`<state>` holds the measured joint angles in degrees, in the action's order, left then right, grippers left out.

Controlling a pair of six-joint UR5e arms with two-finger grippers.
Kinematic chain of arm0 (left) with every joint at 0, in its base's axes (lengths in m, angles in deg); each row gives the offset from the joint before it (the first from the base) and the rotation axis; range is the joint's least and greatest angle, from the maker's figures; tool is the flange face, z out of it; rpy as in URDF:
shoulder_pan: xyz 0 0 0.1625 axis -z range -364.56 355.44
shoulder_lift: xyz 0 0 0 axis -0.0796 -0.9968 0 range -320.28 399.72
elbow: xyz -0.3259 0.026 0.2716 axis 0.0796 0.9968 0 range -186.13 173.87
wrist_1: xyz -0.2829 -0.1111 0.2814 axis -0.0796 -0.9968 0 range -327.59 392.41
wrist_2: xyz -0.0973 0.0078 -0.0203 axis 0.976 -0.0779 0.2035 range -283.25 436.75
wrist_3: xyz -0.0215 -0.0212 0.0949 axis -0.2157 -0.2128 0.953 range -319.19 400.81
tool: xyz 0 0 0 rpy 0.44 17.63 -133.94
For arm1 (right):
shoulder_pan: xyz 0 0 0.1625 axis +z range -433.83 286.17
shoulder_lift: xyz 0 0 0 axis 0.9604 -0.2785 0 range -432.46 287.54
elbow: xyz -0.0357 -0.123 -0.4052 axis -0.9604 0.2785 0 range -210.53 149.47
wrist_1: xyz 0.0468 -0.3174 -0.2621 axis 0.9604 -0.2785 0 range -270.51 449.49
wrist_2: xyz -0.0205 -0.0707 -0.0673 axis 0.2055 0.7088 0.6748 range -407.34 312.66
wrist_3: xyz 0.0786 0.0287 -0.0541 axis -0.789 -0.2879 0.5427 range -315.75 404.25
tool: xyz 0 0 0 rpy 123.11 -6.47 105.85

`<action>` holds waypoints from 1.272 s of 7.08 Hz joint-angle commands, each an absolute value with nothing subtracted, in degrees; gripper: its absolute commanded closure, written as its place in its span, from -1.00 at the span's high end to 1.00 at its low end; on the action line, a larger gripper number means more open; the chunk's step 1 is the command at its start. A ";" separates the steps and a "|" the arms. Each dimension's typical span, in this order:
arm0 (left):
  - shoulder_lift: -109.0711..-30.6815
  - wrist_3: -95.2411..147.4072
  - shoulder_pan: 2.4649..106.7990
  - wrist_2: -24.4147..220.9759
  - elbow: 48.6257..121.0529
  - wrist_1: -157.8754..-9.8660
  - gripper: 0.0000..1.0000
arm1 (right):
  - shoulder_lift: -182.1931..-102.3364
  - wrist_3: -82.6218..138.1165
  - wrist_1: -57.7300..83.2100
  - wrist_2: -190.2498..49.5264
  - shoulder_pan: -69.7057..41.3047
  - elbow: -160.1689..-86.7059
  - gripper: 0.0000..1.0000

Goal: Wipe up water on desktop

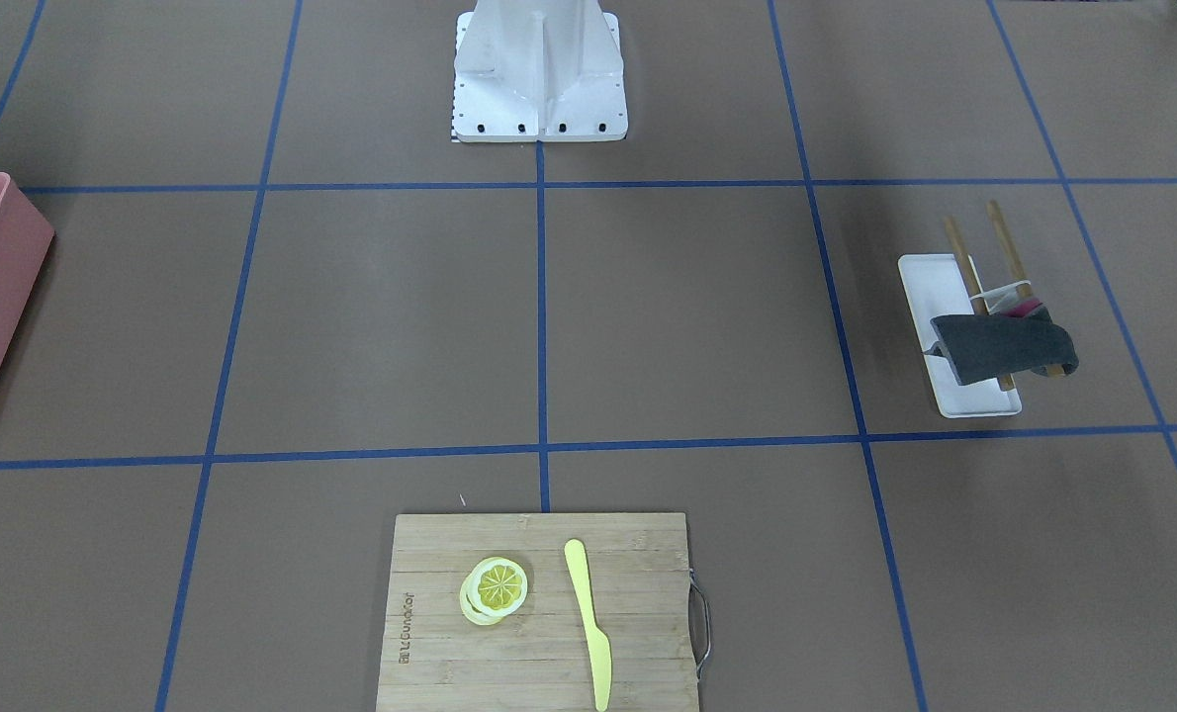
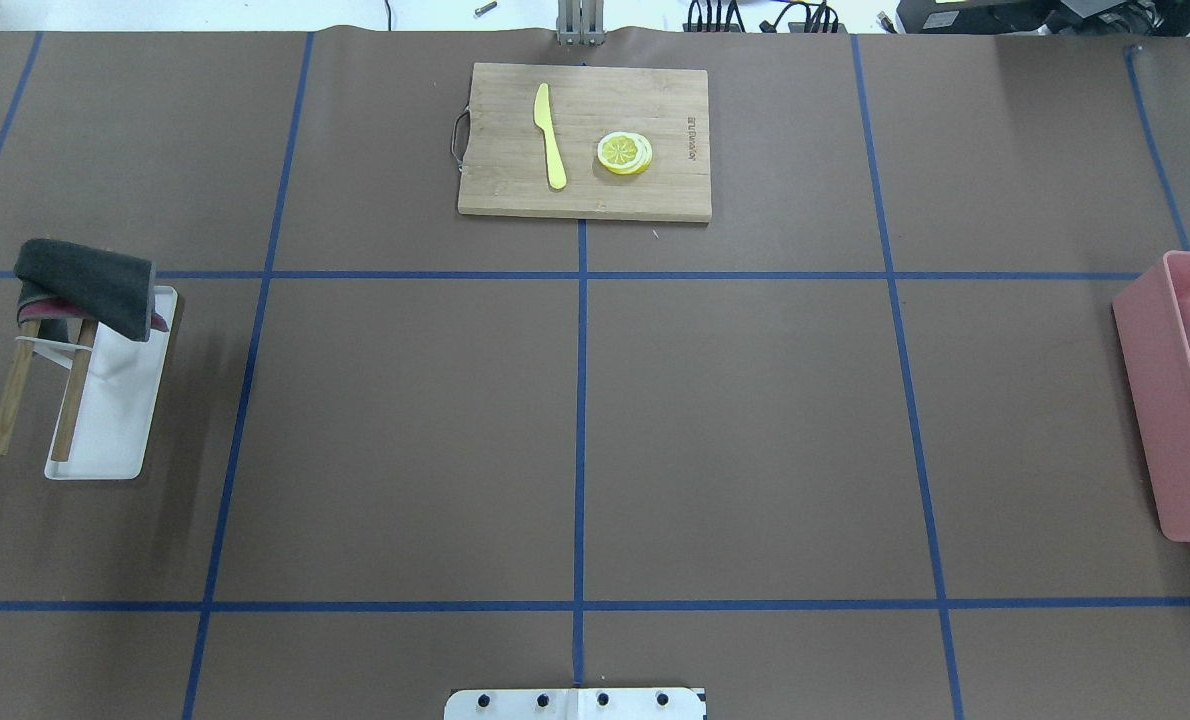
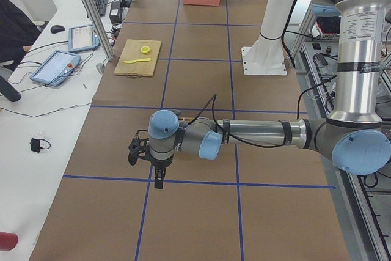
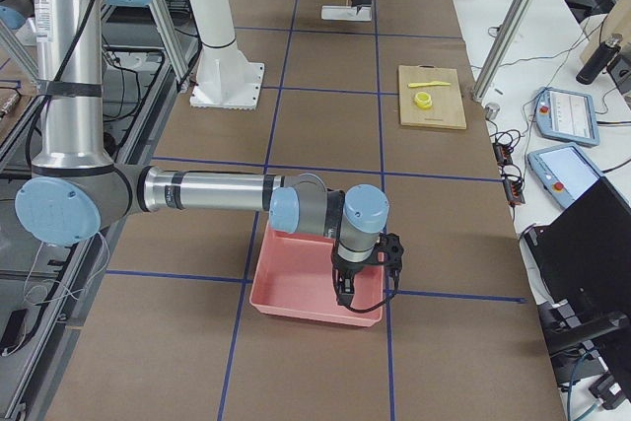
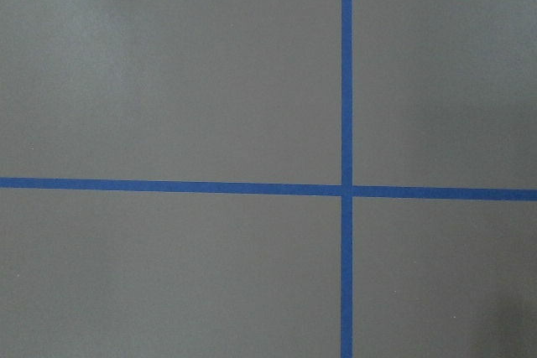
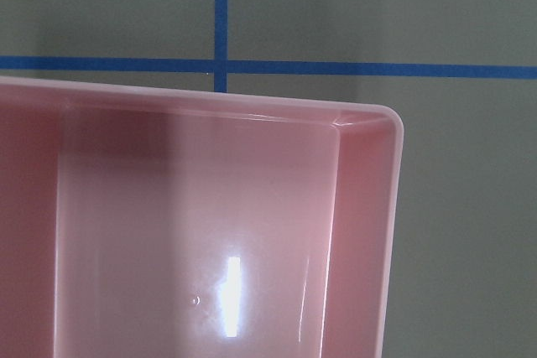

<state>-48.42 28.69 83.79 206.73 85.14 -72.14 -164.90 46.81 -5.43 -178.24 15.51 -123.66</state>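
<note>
Pink bin point(image 6: 367, 207) under right gripper point(image 4: 346, 294); grey cloth point(image 2: 85, 284) above white tray point(image 2: 115, 425)

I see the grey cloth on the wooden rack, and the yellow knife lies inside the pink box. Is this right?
No. The grey cloth is on the wooden rack, but the yellow knife lies on the cutting board, as the overhead view shows.
</note>
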 commanded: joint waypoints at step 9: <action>-48.35 28.77 83.77 208.50 83.96 -72.01 0.96 | -164.57 46.89 -5.44 -181.72 15.90 -124.66 1.00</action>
<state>-48.35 28.77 83.77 208.49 84.18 -72.00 -164.50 46.87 -5.44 -181.37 15.71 -124.30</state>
